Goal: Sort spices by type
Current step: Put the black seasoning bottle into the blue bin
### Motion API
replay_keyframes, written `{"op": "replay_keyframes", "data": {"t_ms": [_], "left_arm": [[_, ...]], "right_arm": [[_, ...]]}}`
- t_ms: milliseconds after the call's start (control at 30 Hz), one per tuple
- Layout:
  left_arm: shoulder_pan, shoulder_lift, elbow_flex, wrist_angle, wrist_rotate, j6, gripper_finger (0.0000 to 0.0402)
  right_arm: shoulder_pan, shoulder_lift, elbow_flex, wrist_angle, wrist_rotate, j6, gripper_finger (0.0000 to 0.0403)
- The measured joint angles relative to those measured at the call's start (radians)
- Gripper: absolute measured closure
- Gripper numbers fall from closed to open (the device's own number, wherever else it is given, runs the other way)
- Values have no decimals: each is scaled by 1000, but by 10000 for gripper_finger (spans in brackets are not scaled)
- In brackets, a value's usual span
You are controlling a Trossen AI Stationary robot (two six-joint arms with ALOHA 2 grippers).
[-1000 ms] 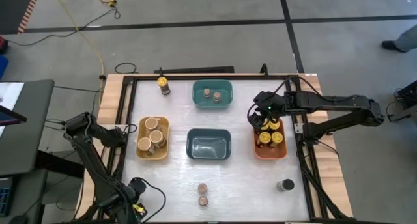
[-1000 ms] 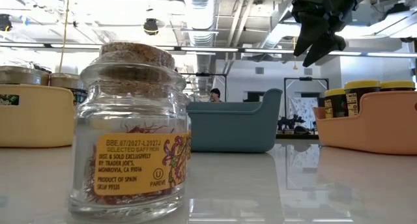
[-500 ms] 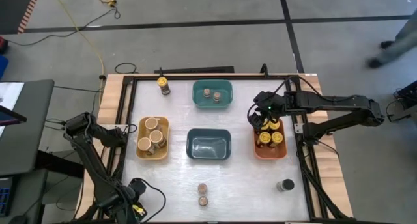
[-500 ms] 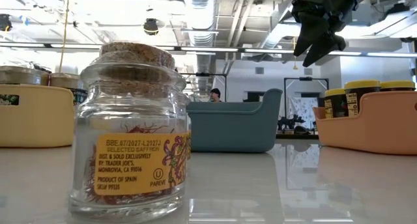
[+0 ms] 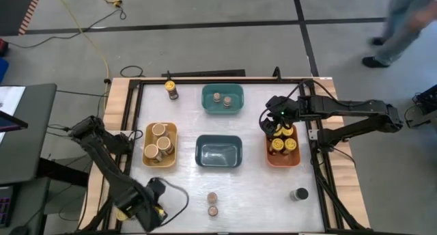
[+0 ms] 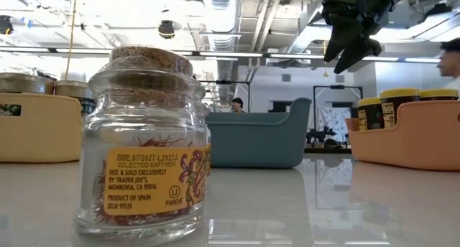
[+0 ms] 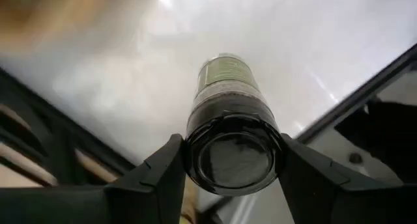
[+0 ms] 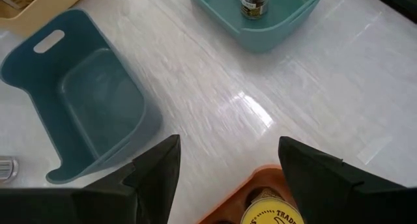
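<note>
The white table point(image 5: 184, 177) holds four bins. Near the yellow bin point(image 5: 160, 144), off its front corner, my left gripper point(image 7: 228, 162) is clamped on a dark-lidded jar point(image 7: 231, 123). My right gripper point(image 8: 228, 168) hangs open over the orange bin point(image 5: 283, 146). A smooth jar could slip if I swing quickly.
</note>
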Motion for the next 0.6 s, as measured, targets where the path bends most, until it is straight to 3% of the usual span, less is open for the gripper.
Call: {"op": "replay_keyframes", "data": {"t_ms": [200, 367, 500, 600], "left_arm": [[178, 0, 217, -225, -153, 300, 205], [376, -2, 338, -228, -254, 632, 205], [555, 6, 367, -193, -262, 877, 205], [675, 12, 346, -94, -206, 1022, 205]], "right_arm": [[0, 0, 0, 1, 0, 0, 117], [0, 0, 0, 0, 0, 0, 117], [0, 0, 0, 0, 0, 1, 117], [0, 0, 0, 0, 0, 12, 117]]}}
